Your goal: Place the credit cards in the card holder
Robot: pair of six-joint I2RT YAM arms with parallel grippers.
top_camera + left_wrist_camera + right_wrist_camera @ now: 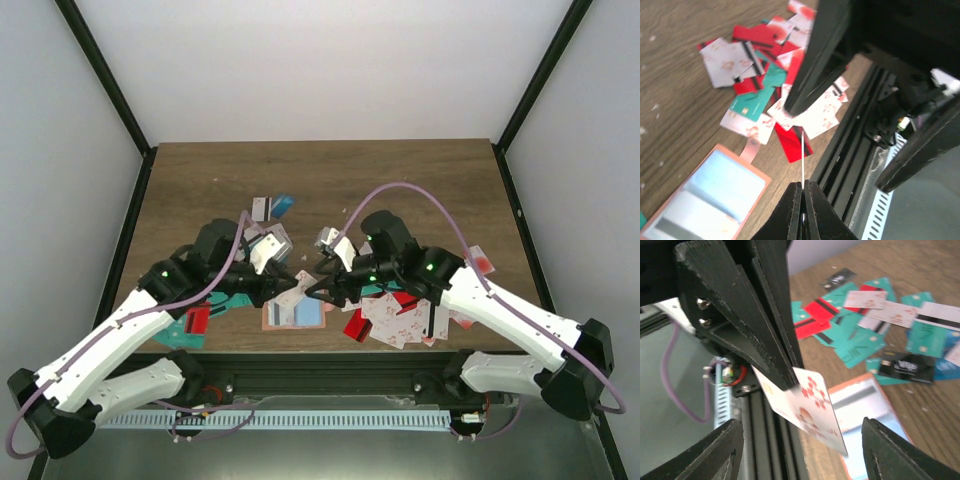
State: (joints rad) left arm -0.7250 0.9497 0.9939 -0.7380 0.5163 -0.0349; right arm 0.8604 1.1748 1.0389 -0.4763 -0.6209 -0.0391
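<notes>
a white card (pixel 807 410) hangs over the card holder (pixel 867 402).

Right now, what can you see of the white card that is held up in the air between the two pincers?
The card is thin, flat and plastic-looking, white with red marks and rounded corners. The left pincer is shut on one end and holds it in the air, tilted; from the left wrist view it shows only as a thin white edge. The right pincer is open around it, not touching it. The card holder lies open below, apart from it.
</notes>
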